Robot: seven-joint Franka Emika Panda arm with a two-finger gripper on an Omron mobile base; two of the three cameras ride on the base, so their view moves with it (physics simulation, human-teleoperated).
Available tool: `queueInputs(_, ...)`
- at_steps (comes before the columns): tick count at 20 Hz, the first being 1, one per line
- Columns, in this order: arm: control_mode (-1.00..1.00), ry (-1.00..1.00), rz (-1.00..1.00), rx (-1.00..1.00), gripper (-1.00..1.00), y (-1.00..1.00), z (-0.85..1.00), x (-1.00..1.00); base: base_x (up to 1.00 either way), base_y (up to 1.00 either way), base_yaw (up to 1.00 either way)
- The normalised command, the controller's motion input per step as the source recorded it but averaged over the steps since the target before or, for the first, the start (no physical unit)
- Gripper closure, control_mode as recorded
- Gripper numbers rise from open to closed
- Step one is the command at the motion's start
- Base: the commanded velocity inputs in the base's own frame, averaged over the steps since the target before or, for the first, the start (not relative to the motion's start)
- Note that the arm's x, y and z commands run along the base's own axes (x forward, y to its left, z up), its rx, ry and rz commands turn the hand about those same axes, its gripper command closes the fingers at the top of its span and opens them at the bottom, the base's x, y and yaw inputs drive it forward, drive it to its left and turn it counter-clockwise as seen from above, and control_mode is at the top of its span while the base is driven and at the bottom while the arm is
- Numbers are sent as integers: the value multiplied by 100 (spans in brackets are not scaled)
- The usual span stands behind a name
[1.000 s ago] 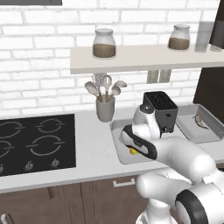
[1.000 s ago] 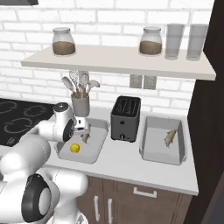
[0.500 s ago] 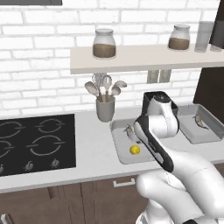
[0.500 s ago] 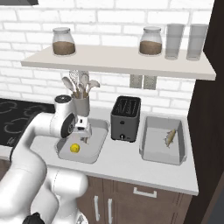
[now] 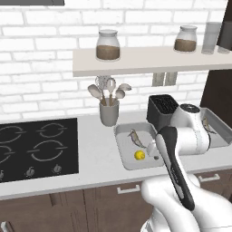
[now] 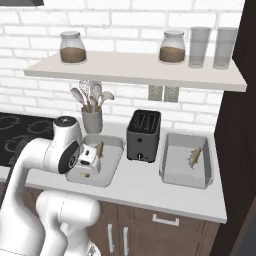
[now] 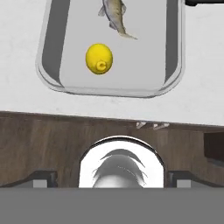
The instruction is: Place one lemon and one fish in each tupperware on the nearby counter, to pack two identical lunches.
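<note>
White brick backs the flat white counter (image 5: 97, 154), where one shallow light-grey tray (image 7: 52, 48) holds a bright yellow lemon (image 7: 99, 58) beside a slender grey-brown fish (image 7: 115, 15), evidently one packed lunch, the jaws wide and empty.

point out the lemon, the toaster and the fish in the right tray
lemon (image 7: 99, 58), hand view, middle of its yellow skin
toaster (image 6: 144, 135), right base view, front face
fish (image 6: 194, 156), right base view, mid body
</note>
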Motion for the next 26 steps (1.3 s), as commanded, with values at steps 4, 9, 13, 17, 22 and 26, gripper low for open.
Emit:
queueInputs(4,-100,1,-3,0,-100,0,13,-59,0,0,0)
queueInputs(9,100,0,0,0,-100,0,0,0,0,1,0)
queueInputs(13,100,0,0,0,-100,0,0,0,-49,2,-6)
queueInputs(17,100,0,0,0,-100,0,0,0,-89,13,-65)
queueInputs(22,100,0,0,0,-100,0,0,0,-47,10,-85)
queueInputs(26,100,0,0,0,-100,0,0,0,-9,0,-92)
